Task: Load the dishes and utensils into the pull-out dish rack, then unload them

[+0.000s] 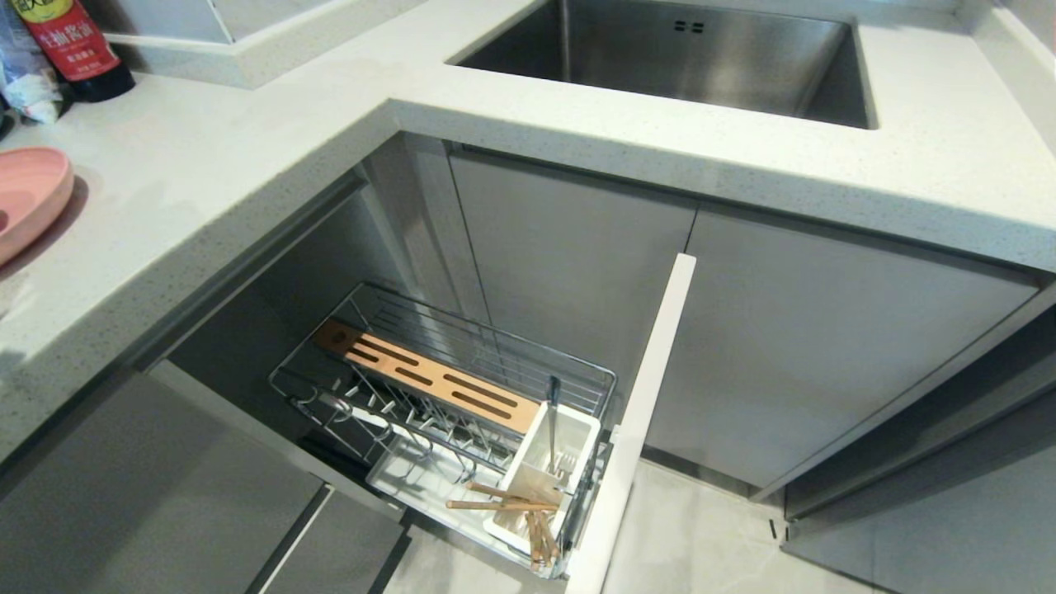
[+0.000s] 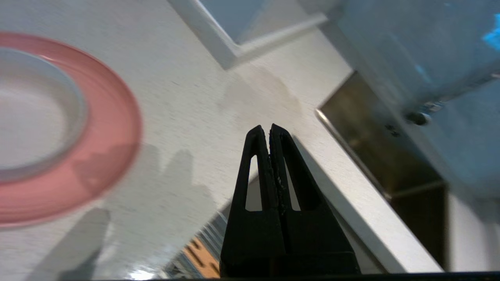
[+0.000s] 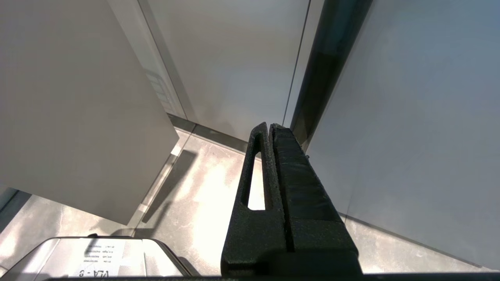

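Observation:
The pull-out dish rack (image 1: pixel 363 307) stands drawn out below the counter, with its wooden strip (image 1: pixel 429 375) and white caddy (image 1: pixel 582 429). A silver fork (image 1: pixel 553 417) stands in the caddy. Wooden chopsticks (image 1: pixel 499 503) lie across the caddy's near end. The pink plate (image 1: pixel 29 198) rests on the counter at far left. In the left wrist view the plate (image 2: pixel 117 128) has a pale round middle, too blurred to tell whether it is the bowl. My left gripper (image 2: pixel 269 127) is shut and empty, out of the head camera's view. My right gripper (image 3: pixel 269 125) is shut and empty, low by the cabinet doors.
A steel sink (image 1: pixel 660 49) is set into the counter behind the rack. A soy sauce bottle (image 1: pixel 74 41) stands at the back left. The rack's narrow front panel (image 1: pixel 643 412) juts out over the floor. Grey cabinet doors (image 1: pixel 808 346) close off the right side.

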You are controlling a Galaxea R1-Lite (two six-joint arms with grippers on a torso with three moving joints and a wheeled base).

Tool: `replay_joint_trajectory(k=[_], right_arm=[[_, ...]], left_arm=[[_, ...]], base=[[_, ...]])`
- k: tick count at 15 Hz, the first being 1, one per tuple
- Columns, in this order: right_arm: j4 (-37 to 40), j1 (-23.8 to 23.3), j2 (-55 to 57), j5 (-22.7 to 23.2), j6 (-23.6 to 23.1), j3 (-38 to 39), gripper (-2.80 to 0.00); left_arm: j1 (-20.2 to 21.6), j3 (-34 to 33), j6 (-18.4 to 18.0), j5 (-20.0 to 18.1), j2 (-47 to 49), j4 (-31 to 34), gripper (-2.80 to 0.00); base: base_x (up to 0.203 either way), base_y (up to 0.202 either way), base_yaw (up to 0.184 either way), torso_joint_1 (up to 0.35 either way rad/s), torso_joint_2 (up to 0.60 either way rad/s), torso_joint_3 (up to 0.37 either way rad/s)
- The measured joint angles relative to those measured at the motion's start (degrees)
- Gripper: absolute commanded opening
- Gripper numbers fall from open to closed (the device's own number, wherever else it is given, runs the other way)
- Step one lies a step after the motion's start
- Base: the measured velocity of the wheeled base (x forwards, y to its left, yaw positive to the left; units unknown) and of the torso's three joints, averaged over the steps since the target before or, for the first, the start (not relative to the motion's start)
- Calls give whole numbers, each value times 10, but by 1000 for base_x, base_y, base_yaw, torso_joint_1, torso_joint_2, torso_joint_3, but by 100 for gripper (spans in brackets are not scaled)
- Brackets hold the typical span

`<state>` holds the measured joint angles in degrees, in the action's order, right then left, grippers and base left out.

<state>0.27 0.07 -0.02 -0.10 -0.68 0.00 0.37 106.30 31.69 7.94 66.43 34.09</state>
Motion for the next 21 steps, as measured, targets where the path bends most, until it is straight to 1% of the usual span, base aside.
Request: replay_joint_trajectory(k=[2,3,4,6,8,10,12,14,17,18,21], right_arm=[[0,0,0,0,0,0,-280],[0,0,0,0,0,0,-280],[0,0,0,0,0,0,-280],[0,0,0,0,0,0,-280],[0,0,0,0,0,0,-280],[0,0,0,0,0,0,-280],[0,0,0,0,0,0,-280],[0,0,0,0,0,0,-280],[0,0,0,0,0,0,-280],[0,0,0,0,0,0,-280],[0,0,0,0,0,0,-280]], left_arm=[[-92,-13,19,46,-7,-7,-280],[-133,-23,23,61,-9,-8,-280],[-166,-33,25,69,-10,-9,-280],[-231,-60,26,76,-11,-9,-280],[-283,-86,25,80,-2,-2,-280],[-329,-107,23,81,16,25,-280],[-350,-118,23,81,41,55,-280],[-358,-124,19,80,66,89,-280],[-369,-127,5,69,106,164,-280],[-373,-129,3,54,120,185,-280],[-384,-134,0,-9,158,229,-280]], base=[[0,0,0,0,0,0],[0,0,0,0,0,0],[0,0,0,0,0,0],[0,0,0,0,0,0],[0,0,0,0,0,0],[0,0,0,0,0,0],[0,0,0,0,0,0],[0,0,0,0,0,0],[0,0,0,0,0,0],[0,0,0,0,0,0],[0,0,0,0,0,0]])
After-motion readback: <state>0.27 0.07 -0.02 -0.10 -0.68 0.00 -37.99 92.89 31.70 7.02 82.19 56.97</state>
